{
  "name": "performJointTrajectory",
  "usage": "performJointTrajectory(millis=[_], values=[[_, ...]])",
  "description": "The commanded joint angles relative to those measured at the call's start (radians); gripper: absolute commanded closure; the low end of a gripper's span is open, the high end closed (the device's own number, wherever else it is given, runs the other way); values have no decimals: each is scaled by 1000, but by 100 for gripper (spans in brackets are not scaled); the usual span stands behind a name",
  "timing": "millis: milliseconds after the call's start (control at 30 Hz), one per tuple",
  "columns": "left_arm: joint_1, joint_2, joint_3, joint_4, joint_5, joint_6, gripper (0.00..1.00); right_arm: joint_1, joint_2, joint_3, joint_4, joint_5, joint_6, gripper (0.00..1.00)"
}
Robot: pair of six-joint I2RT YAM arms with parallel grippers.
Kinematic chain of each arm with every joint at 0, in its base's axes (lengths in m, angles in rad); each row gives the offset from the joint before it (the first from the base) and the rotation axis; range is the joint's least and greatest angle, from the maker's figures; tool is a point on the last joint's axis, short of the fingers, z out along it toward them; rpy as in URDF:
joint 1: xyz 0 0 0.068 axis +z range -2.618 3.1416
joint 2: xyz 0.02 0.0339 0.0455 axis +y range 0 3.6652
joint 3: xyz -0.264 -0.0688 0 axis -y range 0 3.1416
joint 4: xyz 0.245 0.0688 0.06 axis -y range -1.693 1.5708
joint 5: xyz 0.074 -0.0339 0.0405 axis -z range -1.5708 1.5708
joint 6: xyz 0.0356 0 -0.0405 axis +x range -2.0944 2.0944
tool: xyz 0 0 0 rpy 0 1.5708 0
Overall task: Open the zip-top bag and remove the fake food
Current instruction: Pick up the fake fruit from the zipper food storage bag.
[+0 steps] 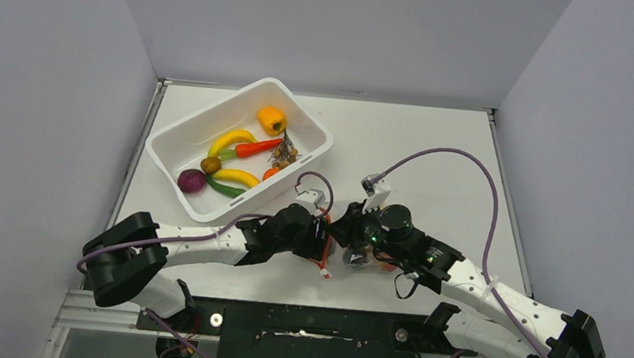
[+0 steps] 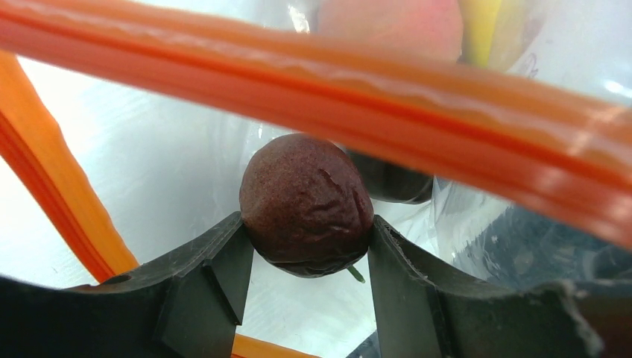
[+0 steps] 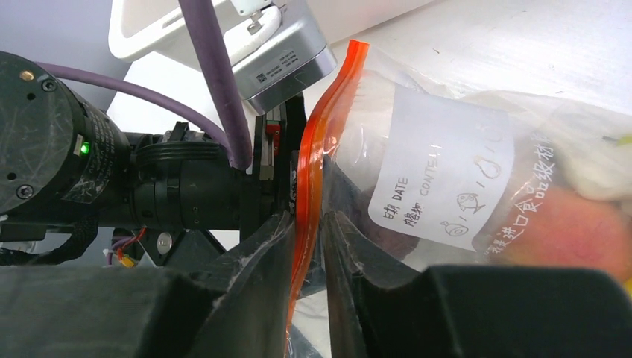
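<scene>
1. I see the left end effector [image 2: 309, 250] pinching a dark plum [image 2: 305, 198] inside the zip-top bag [image 1: 357, 257], lower centre of the top view.
2. My right end effector [image 3: 307, 246] brackets the orange zip strip [image 3: 317, 149], nearly pressed together; whether it clamps, I cannot tell.

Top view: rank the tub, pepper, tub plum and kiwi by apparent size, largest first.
1. tub
2. pepper and plum: look about alike, so not ranked against each other
3. kiwi
</scene>
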Motion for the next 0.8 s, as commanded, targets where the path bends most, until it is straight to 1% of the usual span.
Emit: performJointTrajectory(millis=[0,100,267,400,533,767], values=[[5,-1,41,13,3,-9,94,7,-31,43,42,61,5,80],[5,1,46,7,1,-7,94,7,-42,42,24,87,5,86],[5,1,51,7,0,-5,94,7,-47,37,2,111,5,91],[3,5,85,-35,-9,14,94,7,-33,38,-15,131,10,92],[-4,-13,123,-80,-39,42,97,7,-10,48,-55,177,30,95],[-4,-72,112,-113,-68,60,98,6,12,60,-97,211,46,96]])
